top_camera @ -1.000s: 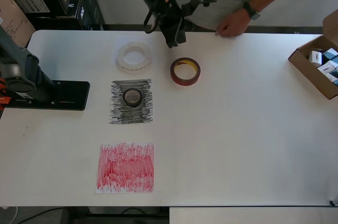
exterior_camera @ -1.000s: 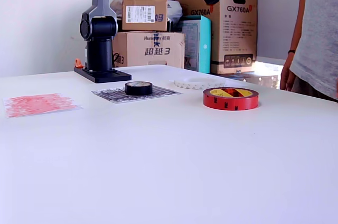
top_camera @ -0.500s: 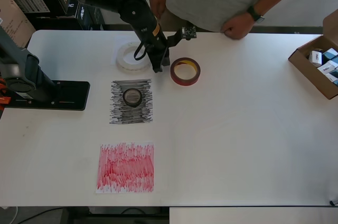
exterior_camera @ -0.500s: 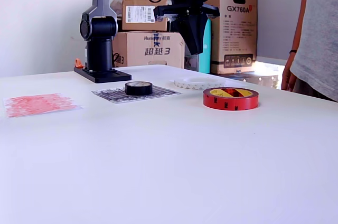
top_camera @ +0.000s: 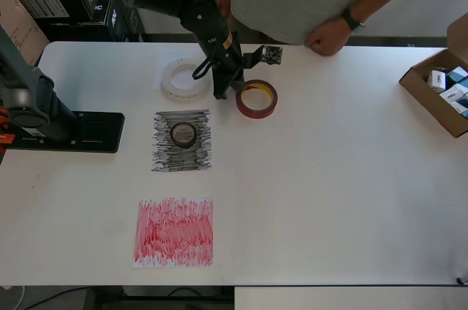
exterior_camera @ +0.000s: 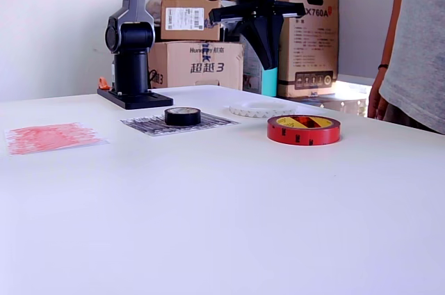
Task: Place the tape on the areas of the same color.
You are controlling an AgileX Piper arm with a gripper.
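Fingers (exterior_camera: 268, 62) of your arm hang above the desk (top_camera: 329, 178), closed together, just beside the red tape roll (top_camera: 256, 99) lying far from the red-scribbled sheet (top_camera: 174, 231).

small roll (top_camera: 183, 134) on scribbled sheet (top_camera: 182, 140), largest roll (top_camera: 185, 78) behind, perhaps on paper
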